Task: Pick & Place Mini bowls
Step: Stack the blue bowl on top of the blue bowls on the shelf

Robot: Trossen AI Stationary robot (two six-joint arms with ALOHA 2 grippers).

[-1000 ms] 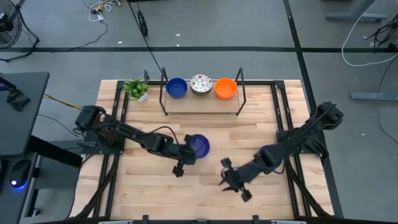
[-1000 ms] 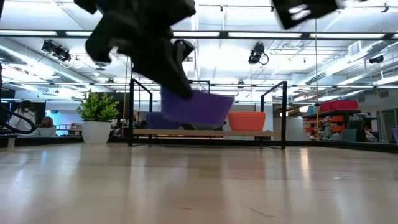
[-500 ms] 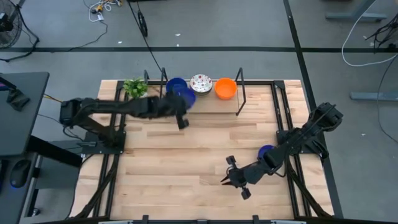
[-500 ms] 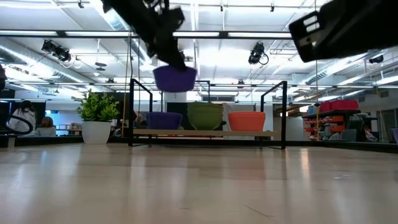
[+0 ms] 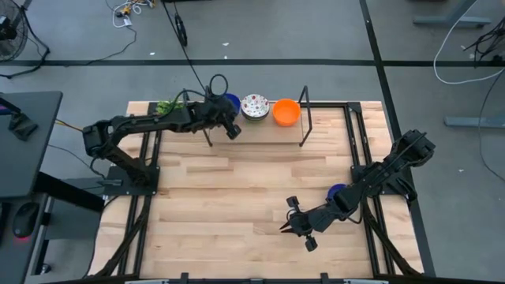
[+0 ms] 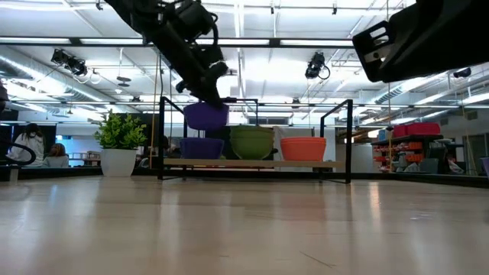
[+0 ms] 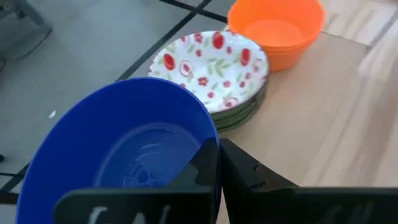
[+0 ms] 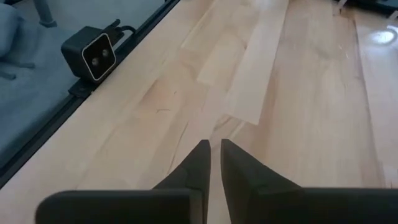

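At the upper left of the high view, beside the small potted plant [image 5: 170, 107], the left claw [image 5: 225, 120] is reaching over the back rack [image 5: 256, 130] and is clamped on the rim of a blue bowl [image 7: 121, 152], 1 finger inside the rim and 1 outside, as the left wrist view shows. In the low view this carried bowl [image 6: 206, 116] is hanging just above another blue bowl [image 6: 202, 147] already sitting on the rack's shelf, apart from it by a thin gap, so the step in hand looks like the placing of 1 more blue bowl onto the blue stack. To the right of it on the shelf, the white red-speckled bowls [image 5: 255, 106] are sitting in the middle and the orange bowl [image 5: 286, 112] is sitting at the right end. The next move, as I judge it, calls for lowering the held bowl squarely into the 1 beneath and then parting the fingers, keeping clear of the speckled stack just beside it. At the lower right of the high view, the right claw [image 5: 297, 226] is hovering over the bare wooden surface [image 5: 237, 221] with its fingers nearly together and holding nothing; 1 more blue bowl [image 5: 338, 192] is showing partly under the right arm near the surface's right edge, likely the next to be fetched.
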